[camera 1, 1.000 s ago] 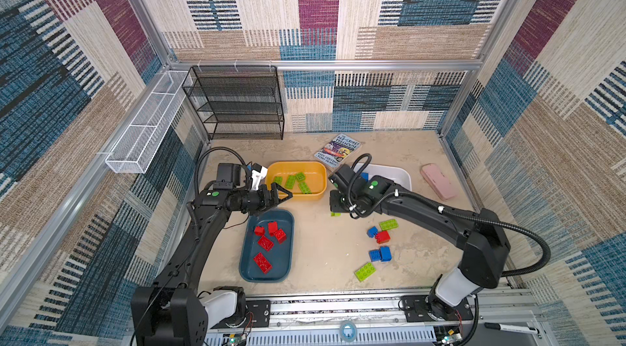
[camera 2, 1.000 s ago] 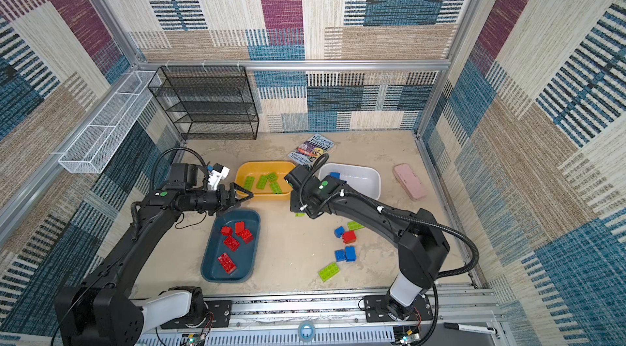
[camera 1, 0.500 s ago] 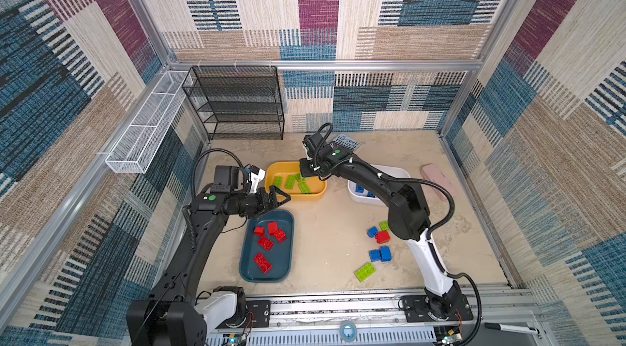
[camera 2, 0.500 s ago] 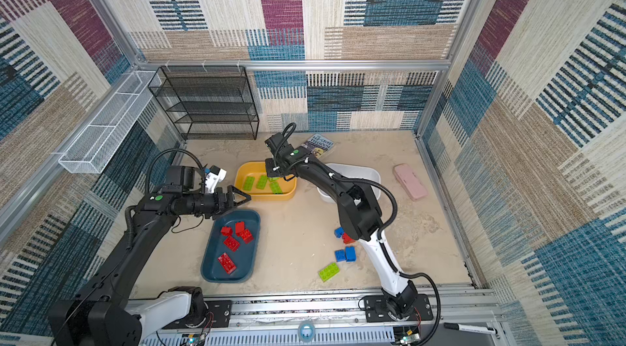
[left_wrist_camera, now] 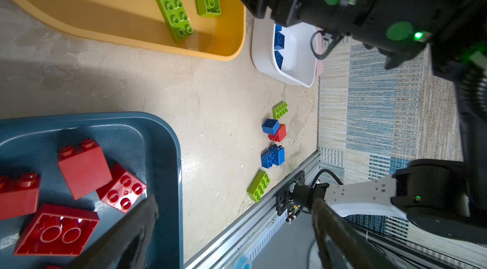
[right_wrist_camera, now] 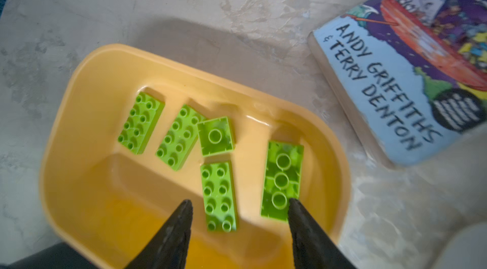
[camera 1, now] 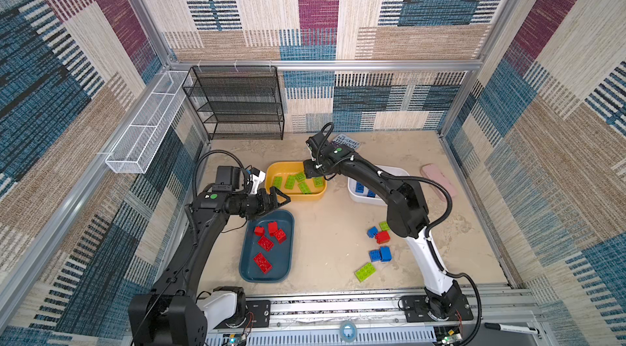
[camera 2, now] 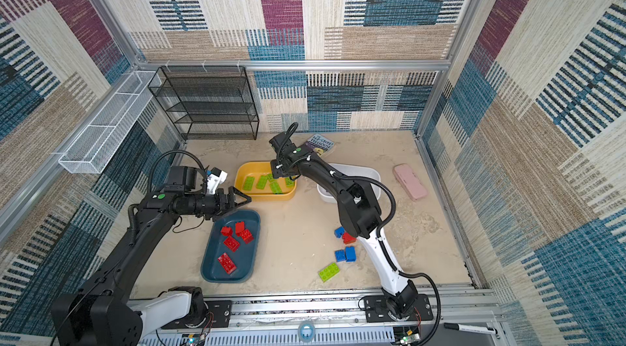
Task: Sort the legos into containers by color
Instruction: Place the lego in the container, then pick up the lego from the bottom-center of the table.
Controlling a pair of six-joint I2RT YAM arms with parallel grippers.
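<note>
A sandy beige tabletop (camera 1: 325, 225) forms the floor of the cell. At its far left stands a black wire shelf (camera 1: 237, 103), and a long white mesh basket (camera 1: 142, 131) hangs on the left wall. Three shallow rounded plastic bins lie on the table. A dark teal bin (camera 1: 281, 266) sits near left, a yellow bin (camera 1: 305, 197) lies just beyond it, and a white bin (camera 1: 364, 200) lies to the right of the yellow one. A paperback book (camera 1: 345, 141) lies beyond the yellow bin, and a pink oblong case (camera 1: 438, 181) lies at the far right.

The right gripper (right_wrist_camera: 238, 201) hangs over the right end of the yellow bin, its jaws apart and holding nothing. Five lime green bricks (right_wrist_camera: 218, 194) lie flat in the bin below it, two of them upside down. The left gripper (camera 1: 279, 198) hovers above the gap between the teal and yellow bins, with its jaws spread wide and empty.

Five red bricks (camera 1: 265, 243) lie in the teal bin. A few blue bricks (camera 1: 359, 186) rest toward the left end of the white bin.

Six bricks lie loose on the tabletop at the near right. A blue square brick (camera 1: 372, 231), a red brick (camera 1: 382, 237) and a small green brick (camera 1: 383, 225) are bunched together. Nearer, two blue bricks (camera 1: 380, 255) touch side by side. A long green brick (camera 1: 365, 272) lies nearest, just apart from them.
</note>
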